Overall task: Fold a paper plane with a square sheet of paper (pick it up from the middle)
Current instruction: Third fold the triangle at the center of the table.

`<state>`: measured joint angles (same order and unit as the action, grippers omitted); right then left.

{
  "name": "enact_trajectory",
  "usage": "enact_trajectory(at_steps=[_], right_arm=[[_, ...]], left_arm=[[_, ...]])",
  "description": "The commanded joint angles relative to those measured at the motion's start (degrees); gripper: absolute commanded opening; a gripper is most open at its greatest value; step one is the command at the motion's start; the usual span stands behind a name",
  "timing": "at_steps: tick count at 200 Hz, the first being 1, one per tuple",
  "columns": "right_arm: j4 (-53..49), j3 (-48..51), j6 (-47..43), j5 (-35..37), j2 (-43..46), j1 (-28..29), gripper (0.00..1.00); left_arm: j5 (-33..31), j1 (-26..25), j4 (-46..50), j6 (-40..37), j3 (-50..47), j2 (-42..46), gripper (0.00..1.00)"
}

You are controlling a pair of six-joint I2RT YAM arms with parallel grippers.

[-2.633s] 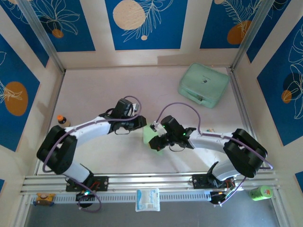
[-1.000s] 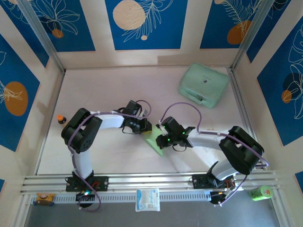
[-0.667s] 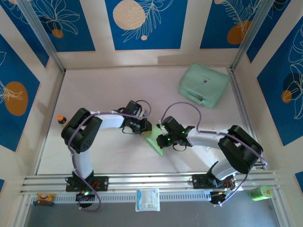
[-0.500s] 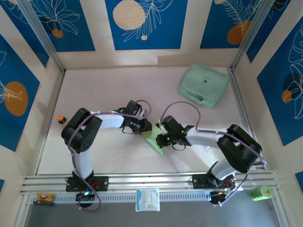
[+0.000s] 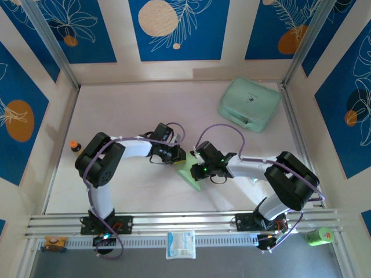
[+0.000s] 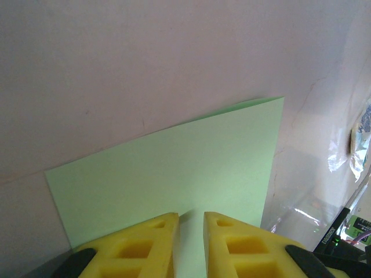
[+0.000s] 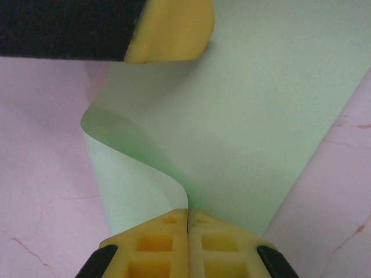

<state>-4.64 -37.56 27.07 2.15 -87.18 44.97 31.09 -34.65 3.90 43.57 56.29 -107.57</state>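
Pinching a curled edge of the square sheet of paper (image 5: 192, 180) at mid-frame, the right gripper (image 7: 187, 215) is fully closed. The left gripper (image 6: 191, 223), fingers narrowly apart, grips nothing above it. A mint-green case (image 5: 249, 104) lies upper right.

mint-green case (image 5: 249, 104): lies flat and closed at the far right of the table (image 5: 116, 110). small orange-capped bottle (image 5: 74, 146): at the left table edge. white-and-blue packet (image 5: 181, 244): just in front of the near rail (image 5: 185, 221), centred. green can (image 5: 319, 236): near right corner.
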Motion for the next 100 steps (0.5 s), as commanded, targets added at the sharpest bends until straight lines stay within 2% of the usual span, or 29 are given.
enact_trajectory(at_steps=[1,100], right_arm=[[-1.7,-0.3,0.4,-2.0,1.6,-0.2,0.04],[-0.6,-0.4,0.9,-1.2,-1.1,-0.3,0.04]], left_arm=[[-0.2,0.3,1.5,0.1,-1.4,0.3,0.21],[-0.1,0.3,1.3,0.3,-1.5,0.3,0.20]])
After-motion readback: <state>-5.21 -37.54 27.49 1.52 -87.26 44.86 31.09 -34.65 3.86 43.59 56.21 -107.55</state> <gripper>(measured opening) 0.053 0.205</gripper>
